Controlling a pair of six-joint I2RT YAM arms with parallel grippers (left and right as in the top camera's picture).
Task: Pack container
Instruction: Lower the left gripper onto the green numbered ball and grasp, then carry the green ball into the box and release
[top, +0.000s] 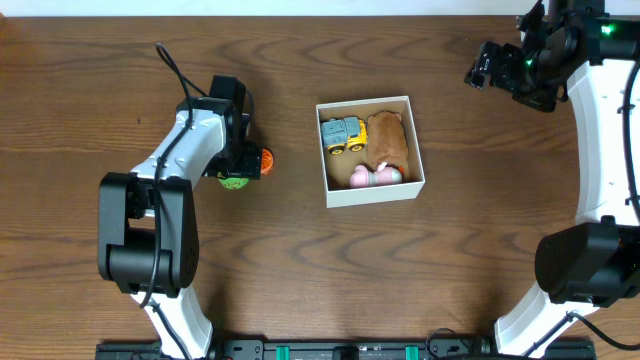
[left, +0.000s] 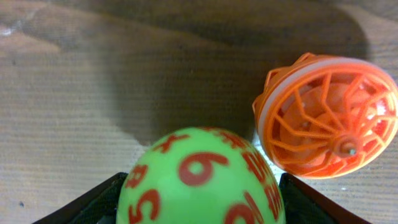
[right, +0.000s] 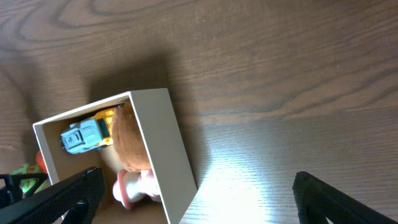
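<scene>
The container (top: 375, 191) is a white box with a brown inside, at the table's middle. It holds a yellow and blue toy truck (top: 343, 135), a brown plush (top: 388, 140) and a pink toy (top: 372, 177). My left gripper (top: 235, 170) is low on the table left of the box, closing on a green ball with red numbers (left: 202, 177). An orange lattice ball (left: 326, 124) lies right beside it. My right gripper (top: 492, 66) is open and empty, raised at the far right. Its wrist view shows the box wall (right: 165, 149) below it.
The orange lattice ball (top: 264, 162) lies between the left gripper and the box. The right wrist view shows the truck (right: 87, 134), the plush (right: 130, 140) and the pink toy (right: 134, 186) inside the box. Bare wood table (top: 450, 280) surrounds it.
</scene>
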